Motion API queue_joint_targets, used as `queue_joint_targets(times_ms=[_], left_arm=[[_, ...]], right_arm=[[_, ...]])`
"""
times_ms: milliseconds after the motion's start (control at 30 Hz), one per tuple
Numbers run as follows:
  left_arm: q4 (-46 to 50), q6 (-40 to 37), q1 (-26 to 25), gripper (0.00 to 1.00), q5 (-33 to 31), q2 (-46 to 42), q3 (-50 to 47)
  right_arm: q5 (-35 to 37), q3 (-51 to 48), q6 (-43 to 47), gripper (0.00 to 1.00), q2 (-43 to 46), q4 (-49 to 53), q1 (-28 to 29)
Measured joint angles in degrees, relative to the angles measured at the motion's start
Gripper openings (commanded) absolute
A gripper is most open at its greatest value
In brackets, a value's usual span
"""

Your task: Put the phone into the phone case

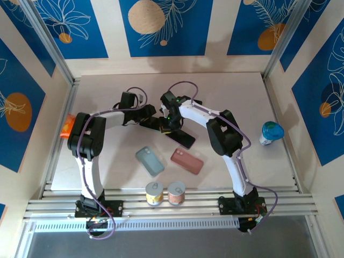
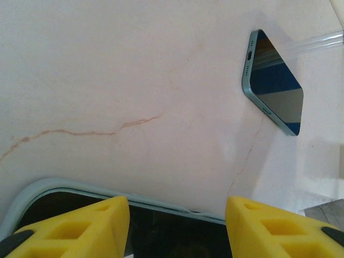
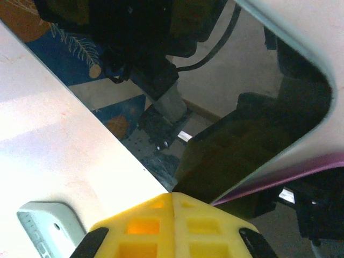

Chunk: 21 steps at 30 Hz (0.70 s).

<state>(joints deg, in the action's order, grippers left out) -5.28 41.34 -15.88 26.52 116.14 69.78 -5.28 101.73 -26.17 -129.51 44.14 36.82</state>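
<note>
A dark-screened phone with a pale grey-green rim lies below the yellow fingers of my left gripper, which is part open near the table's middle. My right gripper is shut, and its joined tips press on that phone's glossy screen. The two grippers meet at the centre, right gripper beside the left. A second phone lies flat on the table. A light blue phone case and a pink phone case lie closer to the front.
Two small cans stand at the front edge by the metal rail. A white cup with a teal lid stands at the right. An orange object sits at the left edge behind the left arm.
</note>
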Motion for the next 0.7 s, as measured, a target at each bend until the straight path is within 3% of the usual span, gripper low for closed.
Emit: queue_joint_targets(times_ms=[700], left_arm=[[-0.17, -1.42, 0.83, 0.52, 0.02, -0.85, -1.25]], right_arm=[[-2.64, -3.48, -1.53, 0.0, 0.61, -3.3, 1.92]])
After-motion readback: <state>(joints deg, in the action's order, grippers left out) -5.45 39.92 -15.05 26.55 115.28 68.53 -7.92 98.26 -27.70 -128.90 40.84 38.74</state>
